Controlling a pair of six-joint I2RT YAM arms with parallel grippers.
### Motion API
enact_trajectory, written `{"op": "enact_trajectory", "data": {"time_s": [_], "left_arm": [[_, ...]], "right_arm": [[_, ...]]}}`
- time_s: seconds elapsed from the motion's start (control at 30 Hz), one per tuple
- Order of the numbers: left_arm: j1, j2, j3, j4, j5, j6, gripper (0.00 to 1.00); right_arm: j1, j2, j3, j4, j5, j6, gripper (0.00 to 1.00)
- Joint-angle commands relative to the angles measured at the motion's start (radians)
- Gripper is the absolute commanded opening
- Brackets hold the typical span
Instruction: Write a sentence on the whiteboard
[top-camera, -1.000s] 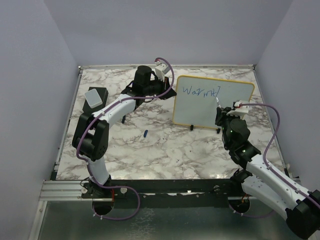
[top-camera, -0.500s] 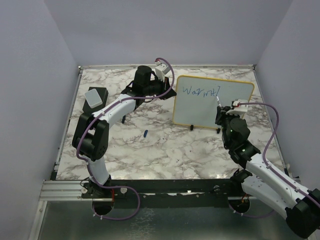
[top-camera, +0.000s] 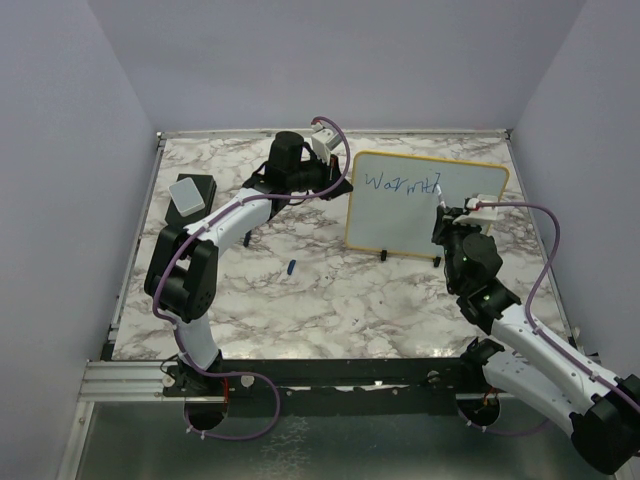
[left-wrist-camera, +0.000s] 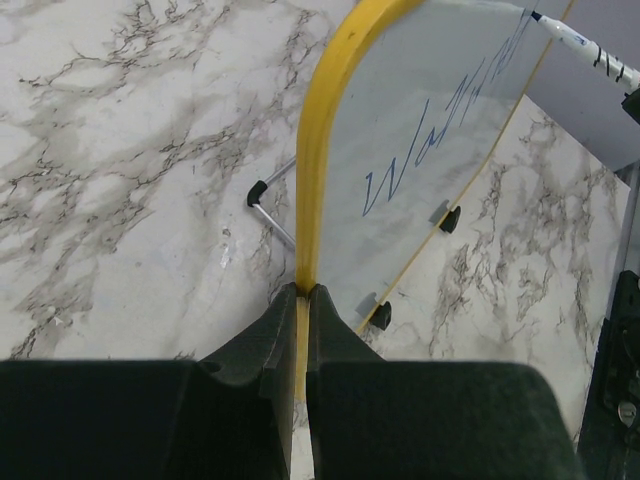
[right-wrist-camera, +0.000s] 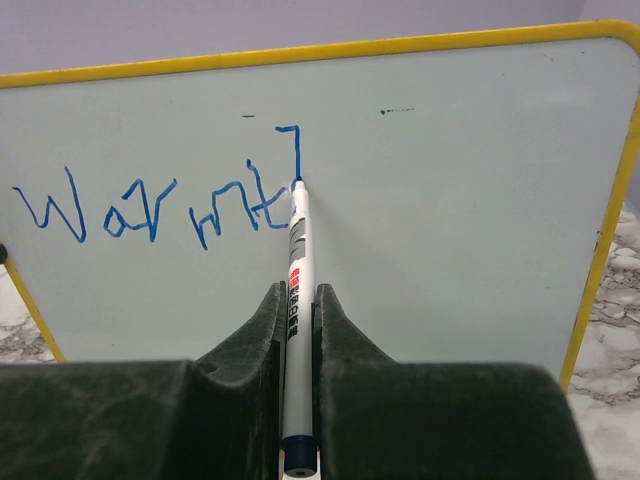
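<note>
The marble table (top-camera: 330, 300) carries the whiteboard (top-camera: 420, 215), which stands upright on its small black feet (left-wrist-camera: 448, 218) toward the far right, its face turned to the right arm. The left gripper (left-wrist-camera: 303, 300) has its fingers pinched tight on the board's yellow left edge, most likely to brace it so the pen's push does not tip or slide it. The right gripper (right-wrist-camera: 297, 295) has its fingers closed narrowly around a marker (right-wrist-camera: 297, 240), held in line with the gripper so the tip meets the board squarely. The tip touches the surface just right of the last letter. A grey-topped eraser (top-camera: 190, 193) lies well apart at the far left. The sentence (right-wrist-camera: 150, 210) is only begun: blue letters reading about "Warmt", with one more stroke at the tip. A small blue cap (top-camera: 290, 266), probably the marker's, lies on the table in front of the board.
</note>
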Motion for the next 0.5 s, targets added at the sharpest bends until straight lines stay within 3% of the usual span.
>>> {"op": "enact_trajectory", "data": {"time_s": [0.0, 0.47], "left_arm": [[-0.002, -0.050, 0.001, -0.015, 0.033, 0.030, 0.00], [-0.002, -0.042, 0.009, -0.026, 0.039, 0.037, 0.00]], "right_arm": [[-0.006, 0.005, 0.032, 0.014, 0.067, -0.012, 0.01], [-0.006, 0.001, 0.022, -0.062, 0.119, 0.045, 0.01]]}}
